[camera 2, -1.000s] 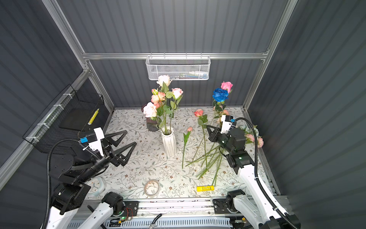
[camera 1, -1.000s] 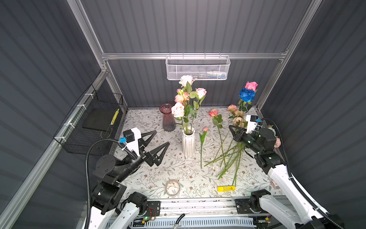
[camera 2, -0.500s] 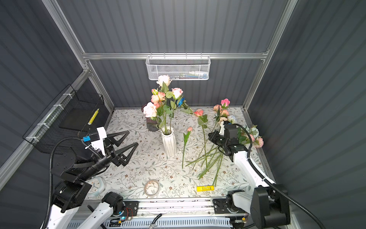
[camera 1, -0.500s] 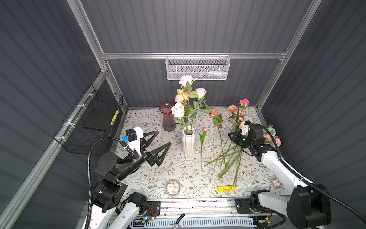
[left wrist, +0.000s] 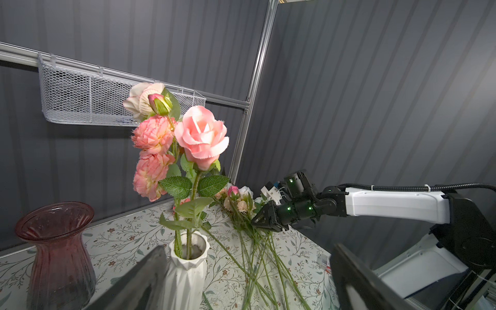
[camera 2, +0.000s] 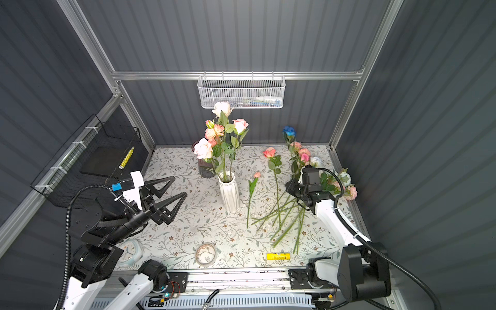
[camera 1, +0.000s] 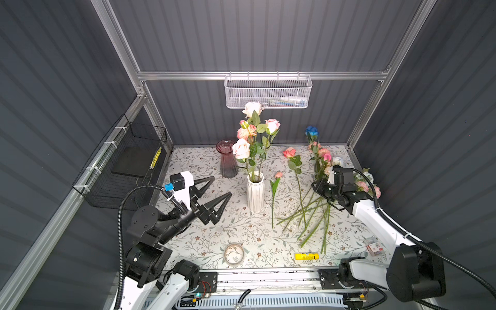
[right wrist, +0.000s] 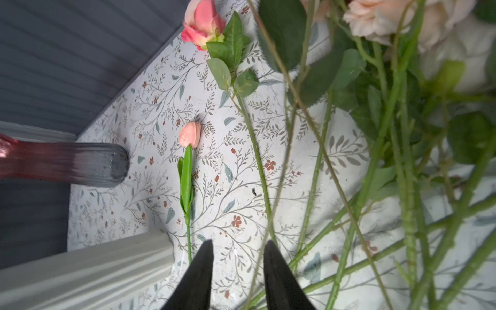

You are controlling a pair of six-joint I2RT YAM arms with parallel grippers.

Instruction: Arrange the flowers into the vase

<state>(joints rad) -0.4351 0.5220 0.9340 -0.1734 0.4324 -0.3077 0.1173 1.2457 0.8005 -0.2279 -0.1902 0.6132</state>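
The white ribbed vase stands mid-table and holds several pink and cream flowers. More flowers lie in a pile at the right, with crossed stems. A deep blue rose sticks up at the pile's far end. A coral rose and a pink bud lie apart between vase and pile. My right gripper is low over the stems, jaws apart, with a thin stem crossing the gap ungripped. My left gripper hangs wide open left of the vase, empty.
A red glass vase stands behind the white one. A white mesh basket hangs on the back wall and a black wire basket on the left wall. A tape roll, a yellow tube and a small packet lie near the front edge.
My right gripper came down from holding the blue and pink roses aloft to the pile and its jaws opened. The blue rose now sits lower. The left arm barely moved.
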